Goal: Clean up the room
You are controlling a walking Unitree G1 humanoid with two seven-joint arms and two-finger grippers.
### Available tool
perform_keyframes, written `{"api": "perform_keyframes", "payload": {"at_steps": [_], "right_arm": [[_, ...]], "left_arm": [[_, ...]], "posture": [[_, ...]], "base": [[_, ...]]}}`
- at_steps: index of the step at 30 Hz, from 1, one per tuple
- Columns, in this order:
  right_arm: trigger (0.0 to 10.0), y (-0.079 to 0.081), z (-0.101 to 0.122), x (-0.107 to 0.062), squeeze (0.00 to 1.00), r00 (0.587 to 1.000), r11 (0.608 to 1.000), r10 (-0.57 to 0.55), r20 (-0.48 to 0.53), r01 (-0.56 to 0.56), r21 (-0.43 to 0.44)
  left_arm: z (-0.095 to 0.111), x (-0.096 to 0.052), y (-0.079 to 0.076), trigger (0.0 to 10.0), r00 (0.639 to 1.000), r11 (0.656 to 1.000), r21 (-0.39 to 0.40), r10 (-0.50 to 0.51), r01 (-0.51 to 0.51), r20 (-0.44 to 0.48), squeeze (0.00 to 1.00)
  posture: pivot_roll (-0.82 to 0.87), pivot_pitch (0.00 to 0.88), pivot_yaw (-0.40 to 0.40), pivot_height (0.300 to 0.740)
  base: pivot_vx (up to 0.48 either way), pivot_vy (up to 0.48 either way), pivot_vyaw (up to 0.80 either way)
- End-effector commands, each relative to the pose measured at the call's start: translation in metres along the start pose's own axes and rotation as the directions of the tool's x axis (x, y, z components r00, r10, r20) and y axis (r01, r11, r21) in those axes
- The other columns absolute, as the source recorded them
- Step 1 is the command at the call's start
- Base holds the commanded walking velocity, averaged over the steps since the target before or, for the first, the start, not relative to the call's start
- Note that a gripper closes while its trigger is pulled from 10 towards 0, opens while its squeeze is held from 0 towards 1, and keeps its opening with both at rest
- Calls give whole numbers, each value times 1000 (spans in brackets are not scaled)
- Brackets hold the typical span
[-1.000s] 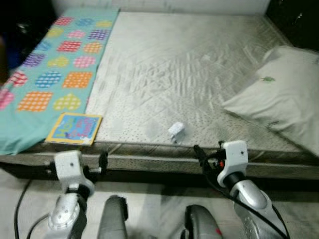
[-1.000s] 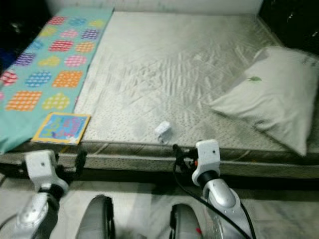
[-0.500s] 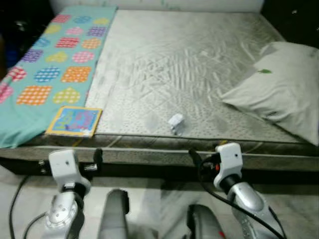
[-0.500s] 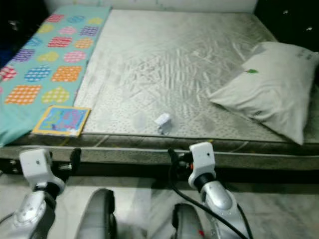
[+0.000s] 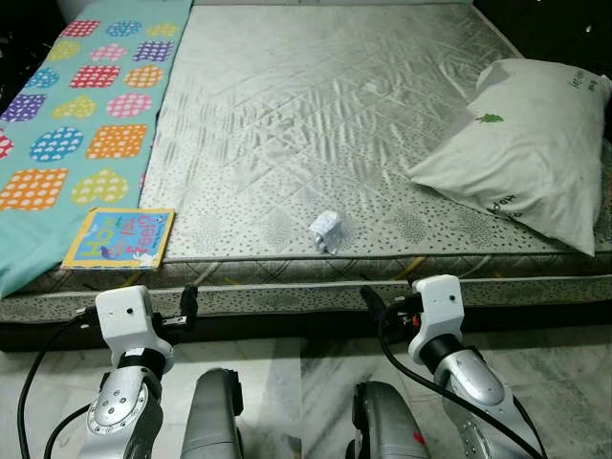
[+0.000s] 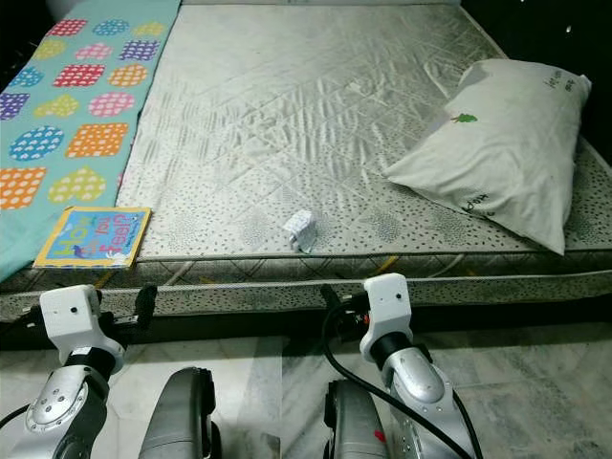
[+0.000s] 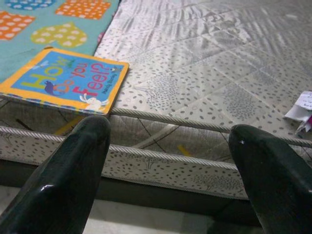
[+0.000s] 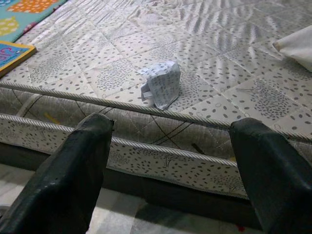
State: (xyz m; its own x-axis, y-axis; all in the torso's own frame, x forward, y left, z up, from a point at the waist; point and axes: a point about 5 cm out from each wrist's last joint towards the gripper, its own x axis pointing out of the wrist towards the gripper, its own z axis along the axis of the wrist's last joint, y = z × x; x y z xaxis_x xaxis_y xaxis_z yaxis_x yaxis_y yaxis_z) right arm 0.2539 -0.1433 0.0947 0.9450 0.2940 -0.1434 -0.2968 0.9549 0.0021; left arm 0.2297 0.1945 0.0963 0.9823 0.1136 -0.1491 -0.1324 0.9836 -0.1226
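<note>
Overhead, a crumpled paper point(image 5: 326, 231) and a picture book point(image 5: 118, 238) were seen lying near the mattress point(image 5: 316, 115) edge, within reach for tidying. Through the left wrist, the left gripper point(image 7: 170, 180) was held spread wide, aimed between book and paper. Through the right wrist, the right gripper point(image 8: 170, 180) was likewise parted, lined up on the paper, presumably for grasping.

Head cams down – wrists face mattress point(image 5: 316, 115).

Grey quilted mattress point(image 5: 316, 124) speckled with dark dots; teal blanket point(image 5: 67, 124) with checked hearts in orange, blue, pink, yellow; blue, yellow-bordered book point(image 5: 119, 238); off-white pillow point(image 5: 516, 153) with a small green mark; white crumpled paper point(image 5: 326, 230)
</note>
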Motion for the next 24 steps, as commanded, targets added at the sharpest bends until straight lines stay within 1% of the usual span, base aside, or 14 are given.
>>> {"api": "perform_keyframes", "payload": {"at_steps": [1,4,13,21,24], "right_arm": [[10000,-1,-3,0,0,1000,1000,-3,-12,3,9],[10000,-1,-3,0,0,1000,1000,-3,-11,3,8],[10000,0,-1,0,0,1000,1000,5,-2,-5,-1],[10000,0,-1,1,0,1000,1000,6,-1,-6,7],[10000,0,-1,0,0,1000,1000,5,1,-5,12]], "left_arm": [[-2,-1,2,10000,1000,1000,5,4,-4,-5,0],[-1,-1,1,10000,1000,1000,7,-3,3,4,0],[0,-1,0,10000,1000,1000,7,-11,11,7,0],[0,-1,-1,10000,1000,1000,6,-14,14,6,0],[-1,-1,-1,10000,1000,1000,8,-13,13,1,0]], "posture": [[-72,181,-2,593],[-72,182,-2,593],[-71,184,-4,593],[-71,182,-2,544],[-70,180,-2,544]], "base": [[0,0,0],[0,0,0],[300,0,0],[325,0,0],[273,0,0]]}}
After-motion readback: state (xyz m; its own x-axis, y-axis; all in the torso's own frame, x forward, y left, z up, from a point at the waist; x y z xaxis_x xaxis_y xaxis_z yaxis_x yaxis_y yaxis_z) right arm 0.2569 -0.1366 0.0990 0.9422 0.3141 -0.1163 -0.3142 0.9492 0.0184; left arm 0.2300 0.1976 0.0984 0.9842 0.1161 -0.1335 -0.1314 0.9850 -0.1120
